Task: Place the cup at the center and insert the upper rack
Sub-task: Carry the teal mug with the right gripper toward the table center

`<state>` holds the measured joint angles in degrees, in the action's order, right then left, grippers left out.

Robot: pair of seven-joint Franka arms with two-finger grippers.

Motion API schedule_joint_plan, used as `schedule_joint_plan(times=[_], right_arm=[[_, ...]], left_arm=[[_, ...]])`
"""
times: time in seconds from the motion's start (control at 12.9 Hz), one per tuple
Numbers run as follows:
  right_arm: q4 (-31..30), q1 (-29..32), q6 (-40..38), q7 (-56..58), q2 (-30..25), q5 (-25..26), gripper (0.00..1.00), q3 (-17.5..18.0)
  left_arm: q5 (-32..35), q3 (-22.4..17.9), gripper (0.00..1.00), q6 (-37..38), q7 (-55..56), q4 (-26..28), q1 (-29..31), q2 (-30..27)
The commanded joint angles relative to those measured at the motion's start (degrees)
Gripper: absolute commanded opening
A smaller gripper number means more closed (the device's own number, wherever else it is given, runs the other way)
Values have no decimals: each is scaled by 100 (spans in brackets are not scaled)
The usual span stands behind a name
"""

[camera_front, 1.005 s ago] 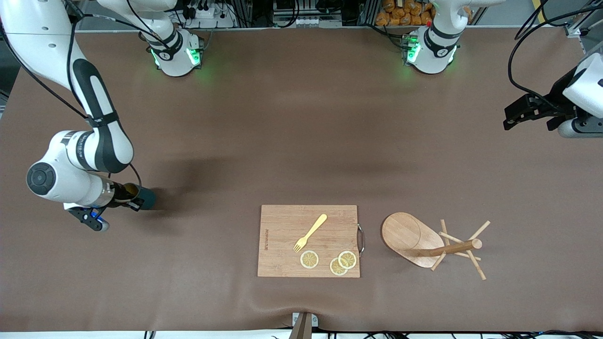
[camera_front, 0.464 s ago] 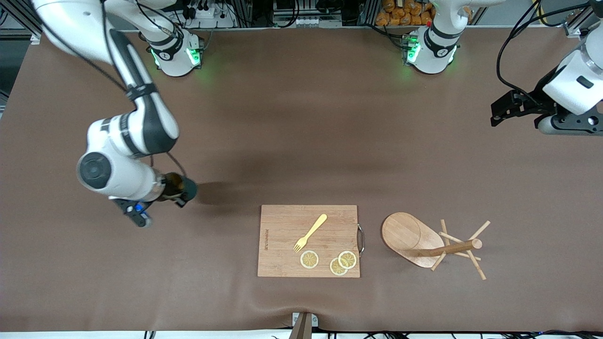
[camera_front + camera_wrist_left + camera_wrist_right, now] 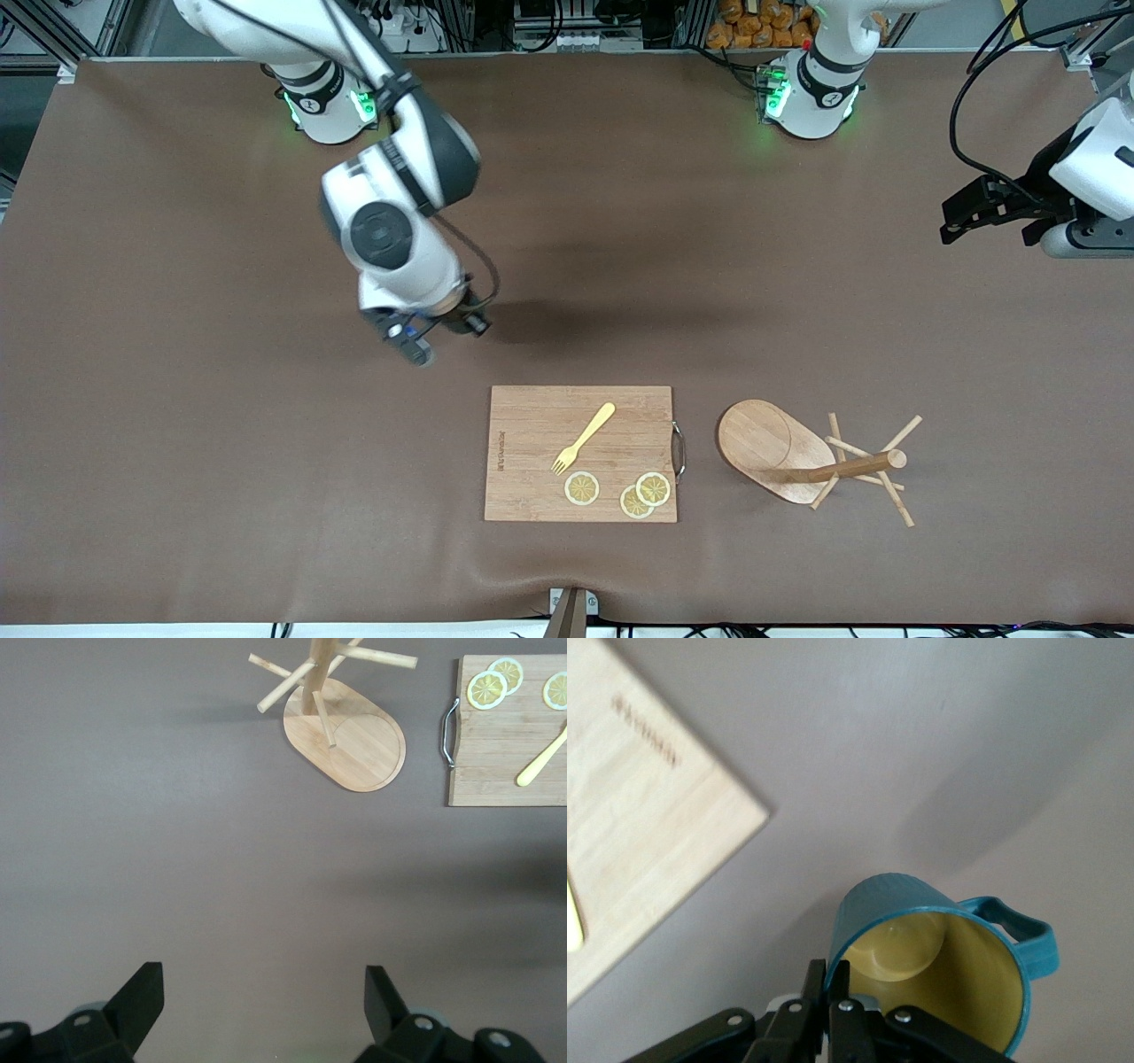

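The cup (image 3: pixel 939 966), teal and ribbed with a yellow inside, hangs in the air with my right gripper (image 3: pixel 833 979) shut on its rim, one finger inside and one outside. In the front view only a dark sliver of the cup (image 3: pixel 468 323) shows under the right wrist, over bare table beside a corner of the cutting board (image 3: pixel 580 452). The upper rack (image 3: pixel 780 452), a wooden mug tree with an oval base, sits beside the board toward the left arm's end, its post (image 3: pixel 855 466) pointing that way. My left gripper (image 3: pixel 955 226) waits open and empty at the left arm's end of the table (image 3: pixel 261 979).
The cutting board (image 3: pixel 638 815) holds a yellow fork (image 3: pixel 583 438) and three lemon slices (image 3: pixel 620 492), with a metal handle (image 3: pixel 679 450) on the side toward the rack (image 3: pixel 345 722). A brown mat (image 3: pixel 266 487) covers the table.
My right arm has swung the cup from the right arm's end of the table toward the middle. The left gripper has shifted slightly and stayed open.
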<state>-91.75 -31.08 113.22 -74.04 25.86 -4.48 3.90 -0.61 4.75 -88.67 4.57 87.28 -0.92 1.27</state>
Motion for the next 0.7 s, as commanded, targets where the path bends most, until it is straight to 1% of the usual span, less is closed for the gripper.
schedule_joint_plan(times=[0.0,0.15,0.39,0.46,0.62], right_arm=[[79,-616,-98,-478,51,61,0,-83],[70,-985,-46,-909,129,167,0,-83],[70,-1461,60,-1489,419,579,0,-83],[70,-1636,173,-1648,551,711,0,-83],[26,-1752,515,-1886,709,791,0,-74]], left_arm=[[-1,43,100,-45,0,-18,83,-4],[8,43,100,-53,-35,-27,136,-4],[8,43,100,-62,-44,-27,162,4],[8,43,100,-62,-44,-27,162,22],[17,43,100,-97,-61,-27,171,75]])
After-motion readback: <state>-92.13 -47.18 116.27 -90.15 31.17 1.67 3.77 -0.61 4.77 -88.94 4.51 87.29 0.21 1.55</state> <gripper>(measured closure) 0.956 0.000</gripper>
